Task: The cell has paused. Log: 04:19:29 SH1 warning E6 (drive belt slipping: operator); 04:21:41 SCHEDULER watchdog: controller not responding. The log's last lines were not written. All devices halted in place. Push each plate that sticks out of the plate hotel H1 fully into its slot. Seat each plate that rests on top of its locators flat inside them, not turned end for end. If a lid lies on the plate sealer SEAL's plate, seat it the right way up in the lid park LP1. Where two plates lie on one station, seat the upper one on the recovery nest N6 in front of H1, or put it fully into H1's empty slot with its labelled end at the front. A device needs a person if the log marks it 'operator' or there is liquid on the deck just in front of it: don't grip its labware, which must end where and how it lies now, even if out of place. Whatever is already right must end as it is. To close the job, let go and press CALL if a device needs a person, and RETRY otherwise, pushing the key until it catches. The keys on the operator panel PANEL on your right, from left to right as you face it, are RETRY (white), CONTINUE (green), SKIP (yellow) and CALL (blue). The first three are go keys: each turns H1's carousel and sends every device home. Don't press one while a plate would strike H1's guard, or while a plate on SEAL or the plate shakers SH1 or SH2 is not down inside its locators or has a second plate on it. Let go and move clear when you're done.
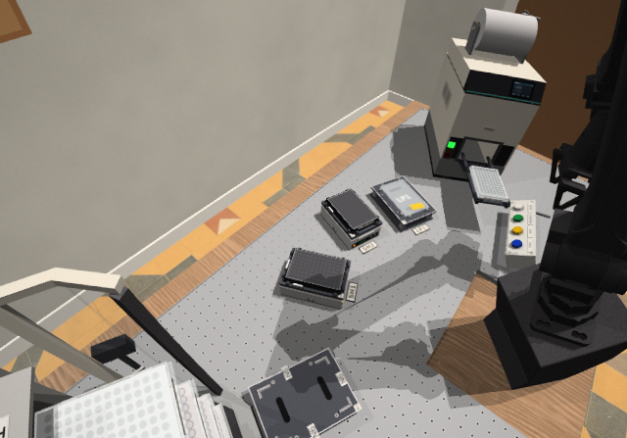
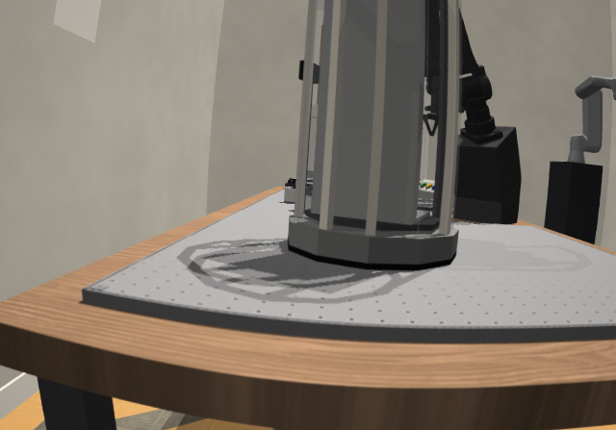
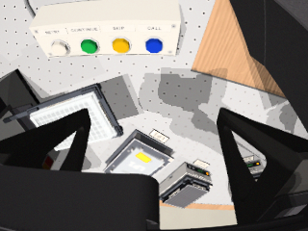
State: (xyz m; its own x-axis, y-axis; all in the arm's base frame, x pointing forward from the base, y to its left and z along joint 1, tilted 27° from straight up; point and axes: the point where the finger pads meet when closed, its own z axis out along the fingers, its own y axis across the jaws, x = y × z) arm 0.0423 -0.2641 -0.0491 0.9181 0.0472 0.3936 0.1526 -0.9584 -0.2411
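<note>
My gripper is open and empty, high above the deck between the panel PANEL and the sealer SEAL; it also shows in the top view. A white plate lies on SEAL's tray. A clear lid with a yellow label lies in LP1. A dark plate sits askew on SH2. Another dark plate lies on SH1. The nest N6 holds nothing. A white plate sticks out of the hotel H1. The wrist view shows the white, green, yellow and blue keys.
The arm's black base stands on the wooden table top right of the deck. H1's guard rails cross the lower left corner. A second grey arm stands beyond the table. A wall runs along the deck's far side.
</note>
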